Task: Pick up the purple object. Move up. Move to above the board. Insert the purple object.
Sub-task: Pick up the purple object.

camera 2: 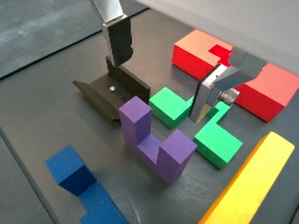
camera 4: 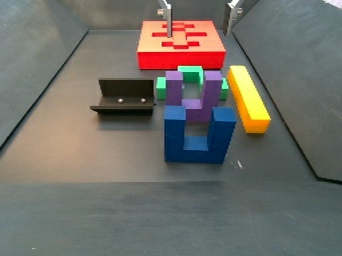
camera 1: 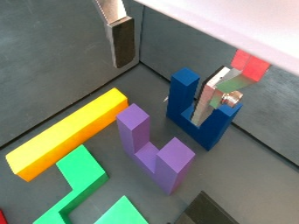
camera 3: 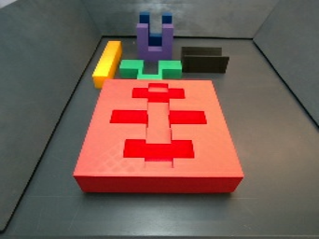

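Purple U-shaped object (camera 1: 153, 150), prongs upright, beneath open claw (camera 1: 170, 74).

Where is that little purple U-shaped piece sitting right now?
In a side view the purple object stands on the tray floor, prongs up, between the green block and blue block, the yellow bar alongside.

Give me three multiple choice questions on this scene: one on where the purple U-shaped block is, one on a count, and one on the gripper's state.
1. Where is the purple plastic U-shaped block?
A on the red slab
B on the dark tray floor by the green cross-shaped block
C between the gripper's fingers

2. How many prongs does it have?
A one
B two
C three

3. The gripper is:
A open, empty
B shut on the purple block
C shut on the yellow bar

Answers: B, it stands on the floor beside the green block; B, two uprights show; A, the gripper hangs above the floor, fingers wide apart, gripping nothing.
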